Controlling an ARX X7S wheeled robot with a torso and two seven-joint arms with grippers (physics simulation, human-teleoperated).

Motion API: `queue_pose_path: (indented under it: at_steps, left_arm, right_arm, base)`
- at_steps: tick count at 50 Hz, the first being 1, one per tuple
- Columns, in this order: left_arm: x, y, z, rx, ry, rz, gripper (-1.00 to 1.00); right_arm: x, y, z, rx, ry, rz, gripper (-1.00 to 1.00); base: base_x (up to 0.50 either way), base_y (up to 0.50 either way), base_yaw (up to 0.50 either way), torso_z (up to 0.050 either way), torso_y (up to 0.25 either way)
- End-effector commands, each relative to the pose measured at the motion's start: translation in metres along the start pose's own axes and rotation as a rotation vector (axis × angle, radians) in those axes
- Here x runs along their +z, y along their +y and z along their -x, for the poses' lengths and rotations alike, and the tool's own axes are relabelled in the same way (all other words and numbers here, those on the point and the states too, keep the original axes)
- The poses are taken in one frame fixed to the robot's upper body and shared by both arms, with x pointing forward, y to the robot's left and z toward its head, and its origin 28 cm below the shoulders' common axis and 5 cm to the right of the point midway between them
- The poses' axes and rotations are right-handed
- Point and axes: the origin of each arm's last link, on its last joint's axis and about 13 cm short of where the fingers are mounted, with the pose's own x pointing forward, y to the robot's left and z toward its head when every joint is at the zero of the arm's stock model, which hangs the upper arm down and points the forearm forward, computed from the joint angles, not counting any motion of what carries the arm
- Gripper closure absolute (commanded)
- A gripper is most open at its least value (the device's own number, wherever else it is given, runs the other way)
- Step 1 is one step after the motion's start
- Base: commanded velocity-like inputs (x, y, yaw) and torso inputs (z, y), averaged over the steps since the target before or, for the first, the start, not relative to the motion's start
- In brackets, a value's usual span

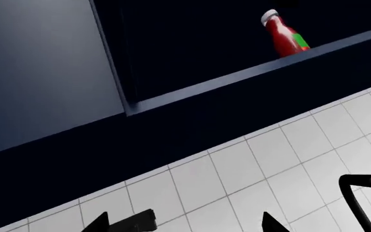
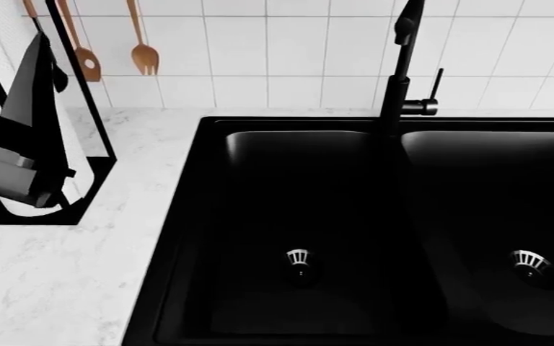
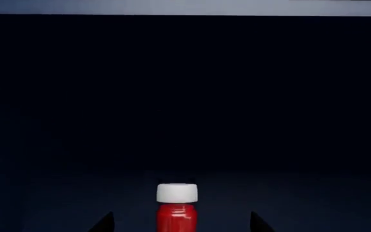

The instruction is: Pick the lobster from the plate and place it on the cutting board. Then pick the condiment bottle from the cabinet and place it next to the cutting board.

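One glossy red condiment bottle (image 3: 176, 208), white-capped.

The left arm (image 2: 17, 144) shows at the left edge of the head view as a black, grey-blocked link rising steeply upward. The left claw (image 1: 202, 224) appears only in its own wrist view, as two dark fingertips (image 1: 131, 222) spread well apart, with nothing between them. The right claw (image 3: 180, 223) likewise shows only its two dark fingertips (image 3: 105, 223), set wide apart; the condiment bottle (image 3: 176, 205) stands upright in the gap between them, touching neither tip. The right arm itself is outside the head view.
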Motion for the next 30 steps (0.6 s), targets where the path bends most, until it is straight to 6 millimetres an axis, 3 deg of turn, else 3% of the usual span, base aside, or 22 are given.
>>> queue_pose_path:
  at_steps: [1, 15, 18, 30]
  left_arm:
    - [-0.013, -0.031, 0.022, -0.088, 0.089, 0.107, -1.0]
    - [-0.011, -0.03, 0.026, -0.088, 0.09, 0.097, -1.0]
    - [-0.012, -0.03, 0.026, -0.088, 0.093, 0.096, -1.0]
    - [-0.014, -0.03, 0.028, -0.084, 0.094, 0.098, -1.0]
  right_arm:
    - [-0.002, 0.009, -0.018, 0.004, 0.085, 0.015, -1.0]
    - [-0.036, 0.008, -0.025, -0.028, 0.172, -0.007, -1.0]
    - [-0.02, -0.001, -0.024, -0.035, 0.171, -0.01, -1.0]
    - [-0.02, 0.004, -0.024, 0.025, 0.157, 0.023, -1.0]
  base:
    - [0.0, 0.0, 0.0, 0.0, 0.0]
    - [0.0, 0.0, 0.0, 0.0, 0.0]
    - [0.0, 0.0, 0.0, 0.0, 0.0]
    - [0.02, 0.0, 0.0, 0.0, 0.0]
